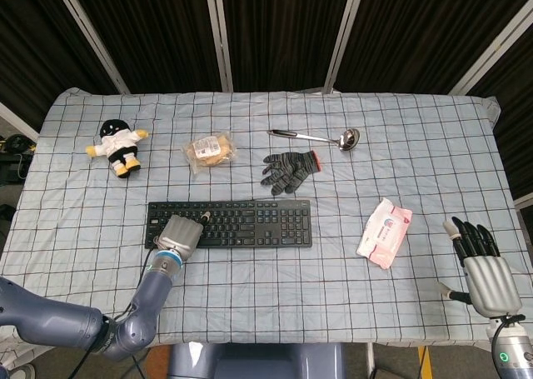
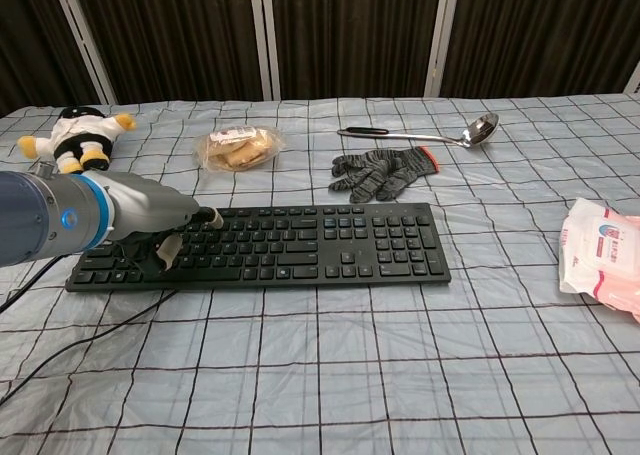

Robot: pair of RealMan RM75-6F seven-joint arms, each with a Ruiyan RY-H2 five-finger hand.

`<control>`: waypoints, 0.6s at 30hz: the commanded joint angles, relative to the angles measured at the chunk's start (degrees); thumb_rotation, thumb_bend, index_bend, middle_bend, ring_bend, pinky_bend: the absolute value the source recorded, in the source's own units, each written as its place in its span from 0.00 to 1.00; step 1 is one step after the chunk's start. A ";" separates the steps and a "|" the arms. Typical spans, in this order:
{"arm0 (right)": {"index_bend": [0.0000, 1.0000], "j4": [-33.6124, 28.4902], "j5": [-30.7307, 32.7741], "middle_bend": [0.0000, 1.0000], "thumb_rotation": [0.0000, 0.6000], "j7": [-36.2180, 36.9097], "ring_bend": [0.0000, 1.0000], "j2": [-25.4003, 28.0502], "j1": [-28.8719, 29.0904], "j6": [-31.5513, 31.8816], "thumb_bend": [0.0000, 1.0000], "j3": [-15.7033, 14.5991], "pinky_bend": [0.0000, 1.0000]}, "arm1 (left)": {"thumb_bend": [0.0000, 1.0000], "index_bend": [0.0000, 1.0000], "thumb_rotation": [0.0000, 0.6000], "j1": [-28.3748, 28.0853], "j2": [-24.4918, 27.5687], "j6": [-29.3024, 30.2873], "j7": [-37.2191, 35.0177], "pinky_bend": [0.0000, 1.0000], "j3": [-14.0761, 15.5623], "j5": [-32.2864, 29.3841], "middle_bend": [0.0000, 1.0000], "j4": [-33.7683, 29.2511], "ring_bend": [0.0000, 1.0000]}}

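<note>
A black keyboard (image 1: pixel 250 222) (image 2: pixel 300 243) lies across the middle of the checked tablecloth. My left hand (image 1: pixel 181 233) (image 2: pixel 170 237) sits over the keyboard's left part, its fingers curled in with nothing held, and one fingertip reaches onto the keys. Whether it presses a key cannot be told. My right hand (image 1: pixel 483 266) hovers at the table's front right edge with its fingers stretched out and apart, holding nothing. It is nearest the pink wet-wipes pack (image 1: pixel 385 231) (image 2: pixel 603 255) and shows only in the head view.
Behind the keyboard lie a grey knit glove (image 1: pixel 289 170) (image 2: pixel 383 171), a steel ladle (image 1: pixel 316 137) (image 2: pixel 420 134) and a bagged bread (image 1: pixel 209 151) (image 2: pixel 238 146). A plush toy (image 1: pixel 119 146) (image 2: pixel 75 136) lies at the far left. The keyboard's cable (image 2: pixel 60 360) runs off the front left.
</note>
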 commanded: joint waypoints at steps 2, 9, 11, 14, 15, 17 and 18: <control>0.01 -0.05 -0.30 0.00 1.00 0.06 0.00 0.01 -0.02 0.13 0.06 -0.12 0.00 | 0.92 0.00 1.00 -0.43 -0.36 -0.01 -0.80 0.53 -0.09 0.01 0.82 0.29 0.72; 0.01 -0.17 -0.21 0.00 1.00 0.19 0.00 0.07 -0.02 0.08 0.06 -0.14 0.00 | 0.92 0.00 1.00 -1.53 -1.11 0.49 -0.88 0.53 0.57 -0.80 0.82 0.77 0.72; 0.01 -0.17 -0.26 0.00 1.00 0.19 0.00 0.06 -0.03 0.13 0.06 -0.15 0.00 | 0.91 0.00 1.00 -1.71 -1.32 0.48 -1.02 0.53 0.70 -1.33 0.82 1.07 0.72; 0.01 -0.15 -0.23 0.00 1.00 0.24 0.00 0.04 -0.02 0.10 0.06 -0.15 0.00 | 0.92 0.00 1.00 -2.03 -1.49 0.34 -0.90 0.53 0.98 -2.03 0.82 1.47 0.72; 0.01 -0.15 -0.20 0.00 1.00 0.23 0.00 0.04 -0.02 0.12 0.06 -0.13 0.00 | 0.92 0.00 1.00 -2.15 -1.54 0.28 -0.88 0.53 1.06 -2.20 0.82 1.64 0.72; 0.01 -0.19 -0.18 0.00 1.00 0.24 0.00 0.04 -0.02 0.09 0.06 -0.14 0.00 | 0.92 0.00 1.00 -2.29 -1.64 0.27 -1.09 0.53 1.14 -2.23 0.82 1.87 0.72; 0.01 -0.22 -0.19 0.00 1.00 0.25 0.00 0.05 -0.02 0.09 0.06 -0.14 0.00 | 0.92 0.00 1.00 -2.33 -1.69 0.29 -1.25 0.53 1.15 -2.25 0.82 1.94 0.72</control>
